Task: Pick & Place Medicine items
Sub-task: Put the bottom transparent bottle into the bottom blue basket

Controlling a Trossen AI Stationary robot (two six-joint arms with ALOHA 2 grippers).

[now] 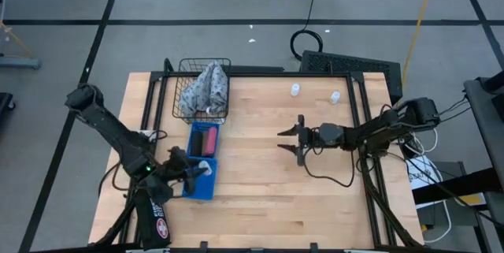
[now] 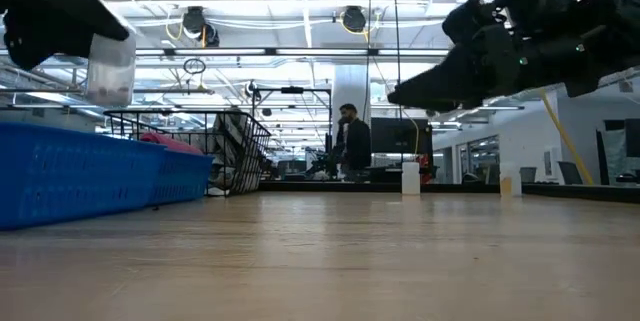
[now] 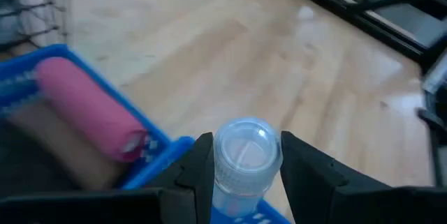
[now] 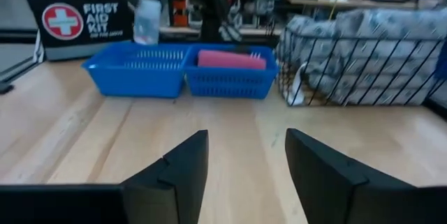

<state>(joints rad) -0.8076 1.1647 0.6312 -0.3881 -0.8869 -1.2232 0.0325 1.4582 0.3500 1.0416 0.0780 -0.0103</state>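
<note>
The left pincer (image 1: 198,173) hangs at about eight o'clock on the counter (image 1: 315,198), clenched on a small white bottle (image 3: 244,158) just under its cap. The bottle is held upright over the near blue tray (image 1: 201,186), judging by the tray rim that shows directly beneath it in the left wrist view; the upright hold looks meant to let it go down into the tray standing. In the low view the bottle (image 2: 110,69) hangs clear above the tray wall, so it is not yet set down.

The right pincer (image 1: 294,140) hovers near the centre of the counter, a little toward three o'clock, its jaws released and spread with nothing between them. It points toward nine o'clock, at the trays, and seems to be waiting.

Two more white bottles (image 1: 295,90) stand upright and well apart from the trays, at about one o'clock near the far edge; they are probably next to be fetched.

The two blue trays sit end to end. The far tray (image 1: 206,139) holds the pink tube (image 1: 210,141) lying on its side, with a dark oblong container (image 1: 199,139) just beside it. The near tray looks empty so far, though the arm hides part of it. The wire basket (image 1: 201,87) at eleven o'clock holds the grey cloth bundle (image 1: 206,86). A first aid kit bag (image 4: 80,18) stands at the near edge, left of the trays.
</note>
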